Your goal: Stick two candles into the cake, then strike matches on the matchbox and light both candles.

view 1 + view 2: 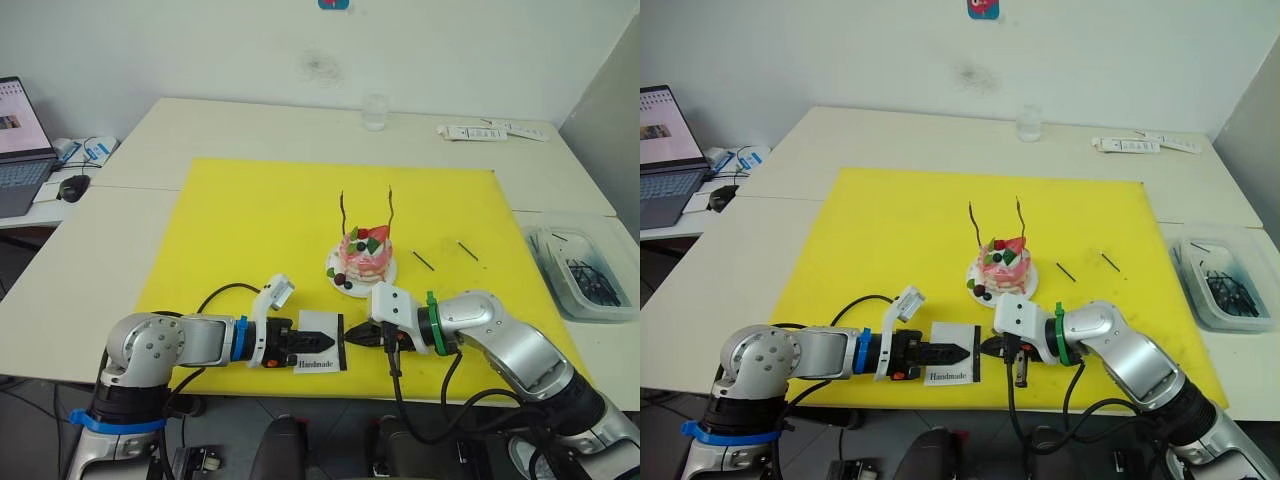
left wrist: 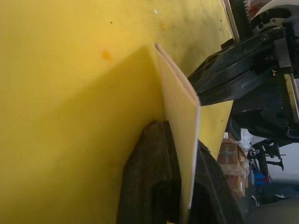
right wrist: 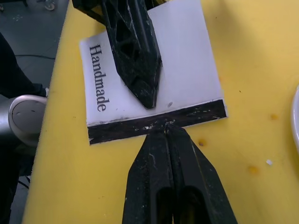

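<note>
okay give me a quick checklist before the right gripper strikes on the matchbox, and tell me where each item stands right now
1. Both candles standing in the cake: ok, two thin sticks rise from its top.
2. Matchbox held steady: ok, the left gripper is clamped on it, one finger across the white face.
3. Right gripper at the black strip: ok, its closed tips meet the strip's edge.
4. Match held in the right gripper: cannot tell, no stick is visible past the tips.
5. Spare matches at hand: ok, two lie on the yellow mat right of the cake.
6. Candles lit: not ok, no flame is seen.
</note>
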